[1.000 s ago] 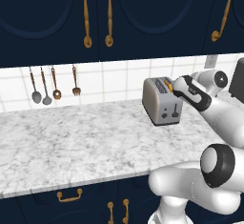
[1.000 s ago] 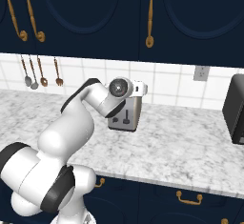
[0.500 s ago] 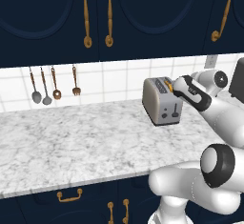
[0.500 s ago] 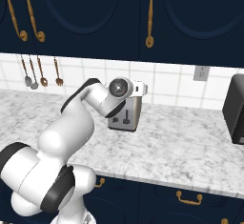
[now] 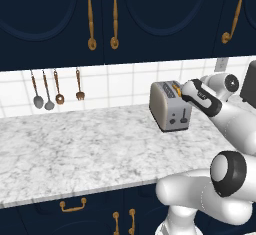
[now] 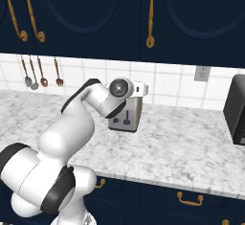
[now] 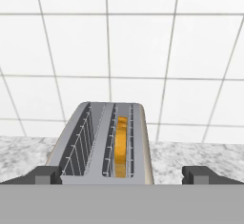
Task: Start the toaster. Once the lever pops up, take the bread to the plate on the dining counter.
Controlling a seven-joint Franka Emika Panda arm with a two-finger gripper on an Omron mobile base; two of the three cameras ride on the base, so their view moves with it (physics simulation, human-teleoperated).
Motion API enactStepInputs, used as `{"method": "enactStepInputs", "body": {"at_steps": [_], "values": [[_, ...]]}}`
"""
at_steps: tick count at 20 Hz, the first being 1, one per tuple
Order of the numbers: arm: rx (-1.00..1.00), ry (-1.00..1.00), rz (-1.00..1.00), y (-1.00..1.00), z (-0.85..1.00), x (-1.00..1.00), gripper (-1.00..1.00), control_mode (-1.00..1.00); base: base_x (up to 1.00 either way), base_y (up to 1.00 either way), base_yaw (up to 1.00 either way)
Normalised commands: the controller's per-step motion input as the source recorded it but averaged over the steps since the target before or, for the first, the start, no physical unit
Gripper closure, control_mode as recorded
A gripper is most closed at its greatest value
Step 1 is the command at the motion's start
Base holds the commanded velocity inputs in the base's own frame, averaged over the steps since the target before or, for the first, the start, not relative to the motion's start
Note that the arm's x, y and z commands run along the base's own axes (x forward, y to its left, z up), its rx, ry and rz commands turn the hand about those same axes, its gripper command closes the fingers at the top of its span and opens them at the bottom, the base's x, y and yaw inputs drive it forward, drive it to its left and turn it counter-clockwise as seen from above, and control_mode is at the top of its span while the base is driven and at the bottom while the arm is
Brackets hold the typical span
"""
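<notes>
We see toaster (image 5: 170, 105) near worktop (image 5: 85, 144) back edge, by tiled wall. Bread (image 7: 121, 146) sits in right slot in hand view; left slot bare. Our tool (image 7: 122, 174) hovers over toaster's near end, jaws spread wide, holding nothing. Broad free worktop left of toaster.

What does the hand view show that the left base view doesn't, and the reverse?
Hand view alone: the insides of both slots from above, with the bread standing in the right-hand slot and the other slot empty; the open gripper tips either side of the toaster. Left base view alone: the toaster's end face with its lever, hanging utensils and the cabinets. Both: the toaster, white wall tiles, marble.
</notes>
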Motion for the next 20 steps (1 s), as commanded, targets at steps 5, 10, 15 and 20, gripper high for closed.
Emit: {"method": "enactStepInputs", "body": {"at_steps": [5,10,15,20], "values": [[0.00,0.00,0.00,0.00,0.00,0.00,-1.00,-1.00,0.00,0.00,0.00],[0.00,0.00,0.00,0.00,0.00,0.00,-1.00,-1.00,0.00,0.00,0.00],[0.00,0.00,0.00,0.00,0.00,0.00,-1.00,-1.00,0.00,0.00,0.00],[0.00,0.00,0.00,0.00,0.00,0.00,-1.00,-1.00,0.00,0.00,0.00]]}}
